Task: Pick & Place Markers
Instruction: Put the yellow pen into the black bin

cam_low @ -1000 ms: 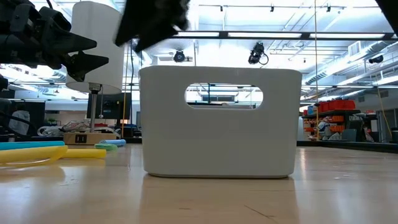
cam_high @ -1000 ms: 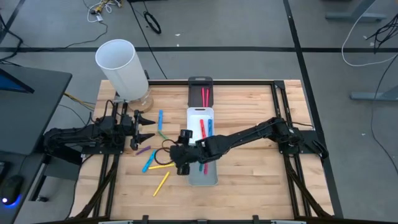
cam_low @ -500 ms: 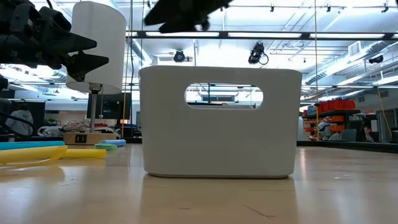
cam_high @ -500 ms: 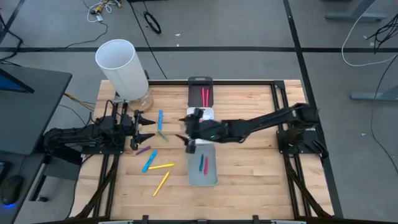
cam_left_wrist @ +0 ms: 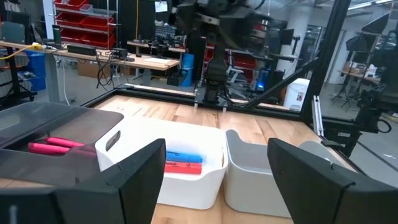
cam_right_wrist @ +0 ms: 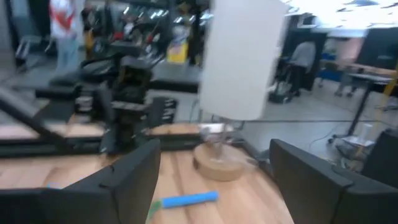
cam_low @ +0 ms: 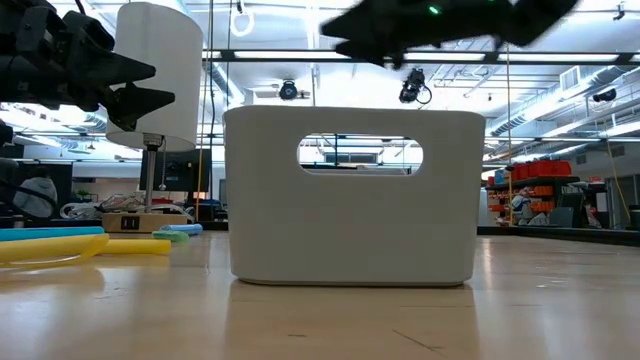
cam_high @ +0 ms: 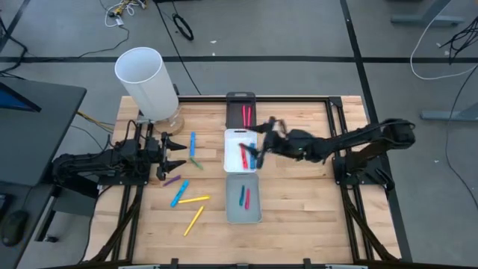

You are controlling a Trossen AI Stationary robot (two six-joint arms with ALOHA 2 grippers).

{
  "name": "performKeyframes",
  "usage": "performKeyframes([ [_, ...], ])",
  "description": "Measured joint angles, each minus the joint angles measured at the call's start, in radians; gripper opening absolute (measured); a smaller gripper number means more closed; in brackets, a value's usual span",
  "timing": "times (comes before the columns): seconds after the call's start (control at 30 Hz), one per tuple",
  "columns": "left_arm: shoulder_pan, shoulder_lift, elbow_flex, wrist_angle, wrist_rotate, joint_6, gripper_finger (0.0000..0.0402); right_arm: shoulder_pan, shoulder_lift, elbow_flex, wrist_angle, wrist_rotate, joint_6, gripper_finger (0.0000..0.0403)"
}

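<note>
Loose markers lie on the wood left of the trays: a blue marker (cam_high: pixel 193 142), a green one (cam_high: pixel 196 163), a purple one (cam_high: pixel 172 180), another blue one (cam_high: pixel 179 193) and two yellow ones (cam_high: pixel 193 199), (cam_high: pixel 194 219). More markers lie inside the black tray (cam_high: pixel 240 99), the white tray (cam_high: pixel 231 153) and the grey tray (cam_high: pixel 254 213). My right gripper (cam_high: pixel 258 143) hangs open and empty above the white tray; its own view (cam_right_wrist: pixel 214 186) shows the wide gap. My left gripper (cam_high: pixel 181 153) waits open at the table's left, beside the blue and green markers, with nothing between its fingers (cam_left_wrist: pixel 217 180).
A tall white cylinder (cam_high: pixel 146 81) stands on a round base at the far left corner, just behind my left gripper. The three trays sit in a row down the table's middle. Bare wood lies right of the trays and along the near edge.
My right gripper has risen from the loose markers left of the grey tray. It has swung toward the far edge and the right, ending above the white tray with its arm drawn back. It carries nothing. No marker has moved.
</note>
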Motion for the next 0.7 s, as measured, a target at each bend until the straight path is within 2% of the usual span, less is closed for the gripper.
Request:
performKeyframes([
  [0.17,0.0,0.0,0.0,-0.001,-0.001,0.0,0.0288,-0.045,-0.122,-0.218,0.162,0.003,0.004,0.0302],
  [0.43,0.0,0.0,0.0,-0.003,-0.001,0.0,0.0288,-0.136,-0.34,-0.503,0.179,0.003,0.051,0.0302],
  [0.7,0.0,0.0,0.0,-0.003,-0.001,0.0,0.0288,-0.21,-0.537,-0.68,0.185,0.003,0.05,0.0302],
])
